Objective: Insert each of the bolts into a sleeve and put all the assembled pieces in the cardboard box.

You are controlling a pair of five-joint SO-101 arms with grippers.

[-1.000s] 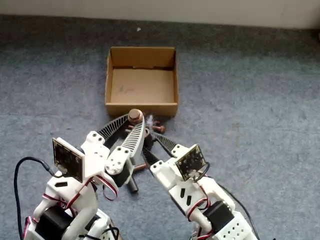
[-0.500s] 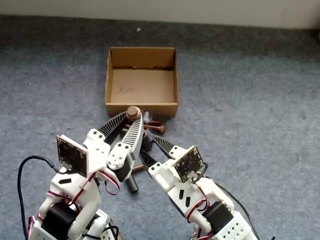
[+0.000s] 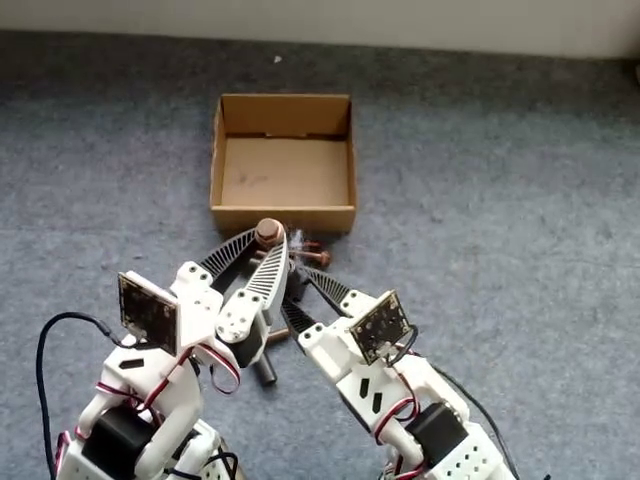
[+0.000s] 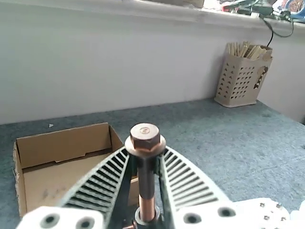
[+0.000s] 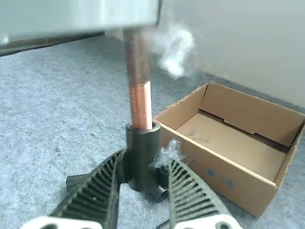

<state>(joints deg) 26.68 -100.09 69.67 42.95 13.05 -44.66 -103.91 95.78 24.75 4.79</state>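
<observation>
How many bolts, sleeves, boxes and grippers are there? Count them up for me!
Bolts: at least 4, the held bolt, two loose bolts by the cardboard box and one near a loose sleeve; more may hide under the arms.
Sleeves: at least 3, the held sleeve and two loose sleeves.
Cardboard boxes: 1.
Grippers: 2, left gripper and right gripper.
Total: at least 10.

High view: overhead, looking down on table (image 3: 520, 200). Wrist views: low, close; all share cardboard box (image 3: 283, 217).
</observation>
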